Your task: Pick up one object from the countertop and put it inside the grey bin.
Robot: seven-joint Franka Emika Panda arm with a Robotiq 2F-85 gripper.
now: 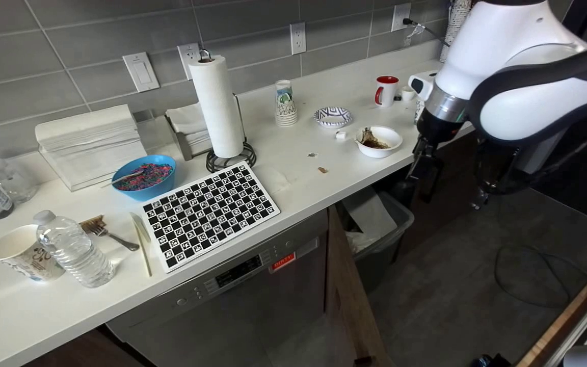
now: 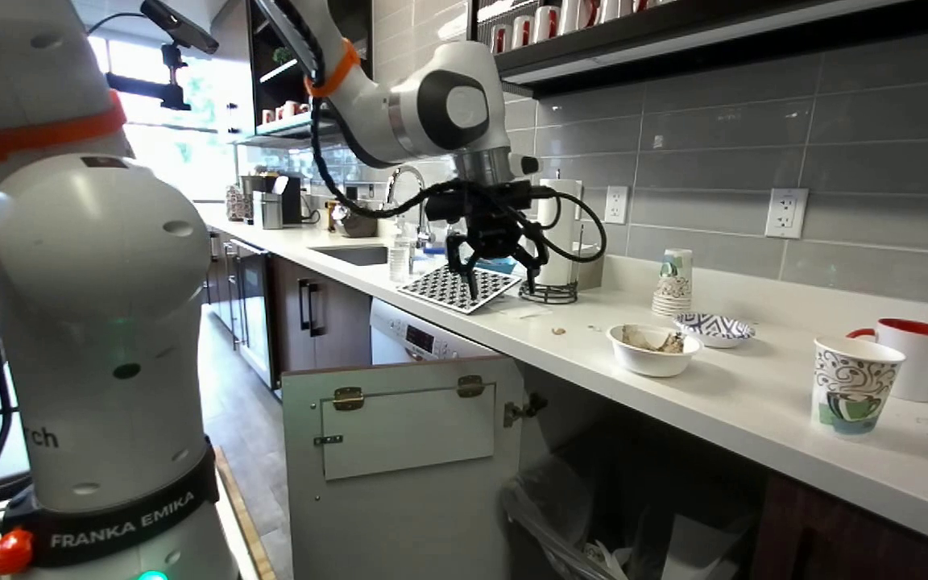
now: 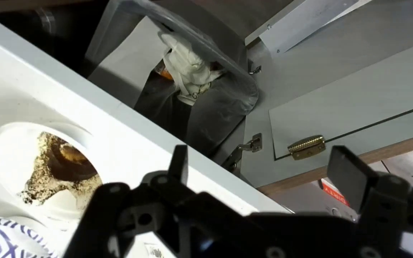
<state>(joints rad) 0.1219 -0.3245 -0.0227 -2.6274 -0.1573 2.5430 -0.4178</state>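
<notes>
Hand (image 2: 502, 288) hovering without load; pick judged outstanding

I am finding the hand unladen and spread, its two fingers (image 3: 350, 175) standing well apart with nothing between them. The task is naming no particular object, so I am recording the nearest candidate: the white bowl (image 2: 648, 366) with brown contents (image 3: 54, 179), sitting upright on the desk (image 1: 283, 142) near the front edge (image 3: 95, 96). The grey bin (image 1: 382, 248) is standing well below the desk's top, holding crumpled white material (image 3: 188, 62).

I am judging the current step to be the approach before a pick, although a completed drop would be looking much the same. If the bowl is being chosen, the next move is calling for a shift over its rim, a descent with one finger inside and one outside, and a level lift so that nothing is spilling.

On clearances: in the wrist view the front edge is running diagonally between bowl and bin, showing through the gap between the fingers; any load is needing to clear it before going down. The patterned bowl (image 2: 714, 329) is standing just beside the white bowl, leaving little room there. The door (image 2: 399, 524) is hanging open alongside the bin, bounding the descent. A white sheet (image 3: 131, 57) is taking up part of the bin's mouth; the space beside it is appearing free.
</notes>
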